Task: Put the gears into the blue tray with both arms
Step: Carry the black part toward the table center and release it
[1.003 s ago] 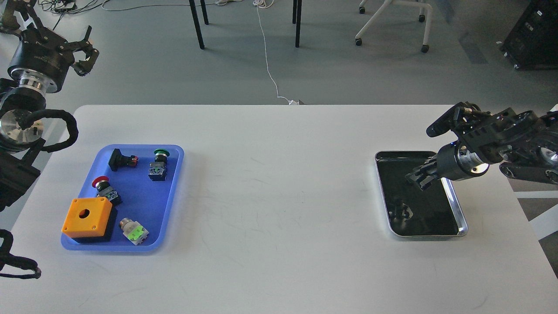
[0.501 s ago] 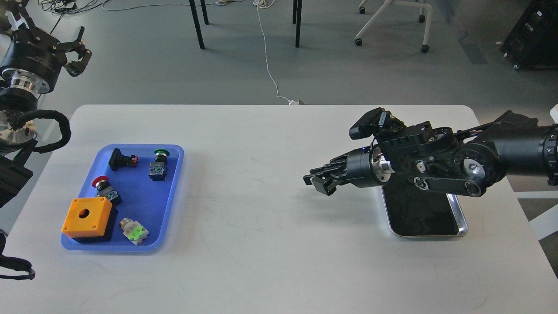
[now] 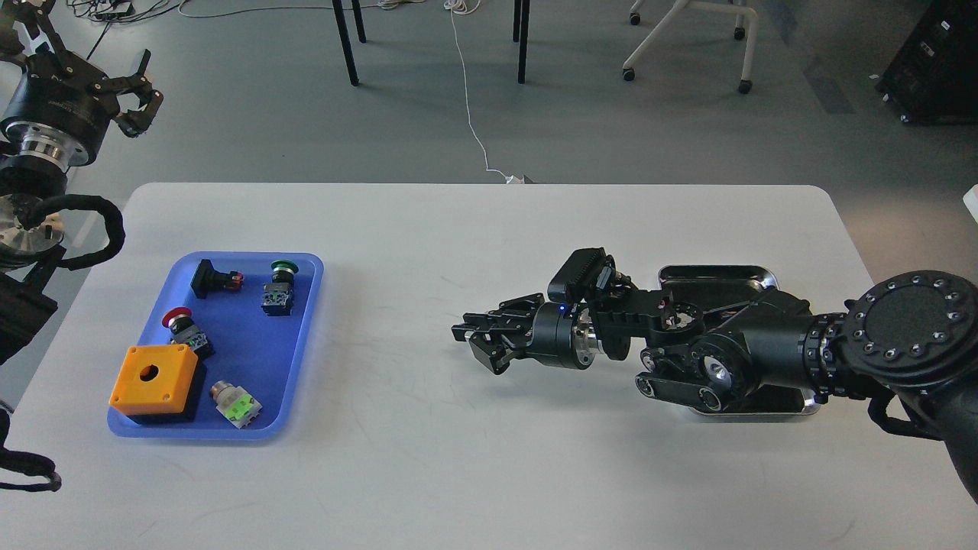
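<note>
The blue tray [image 3: 252,347] lies at the left of the white table. I see no gears anywhere in the head view. My right arm reaches leftward across the middle of the table from the right. Its gripper [image 3: 483,340] hovers low over bare tabletop, well to the right of the blue tray. The fingers [image 3: 489,317] are dark and bunched, so I cannot tell whether anything is held between them. My left gripper [image 3: 136,95] is raised off the table's far left corner, fingers spread, with nothing in it.
The blue tray holds an orange box [image 3: 153,378] with a round hole, a red-capped push-button [image 3: 183,328], a green-capped one [image 3: 279,286], a black switch [image 3: 214,279] and a green-and-white switch [image 3: 237,405]. A shiny steel tray [image 3: 718,271] sits partly under my right arm.
My right arm has swept left from over the steel tray to the table's middle, its gripper now closer to the blue tray. The left gripper has barely moved.
</note>
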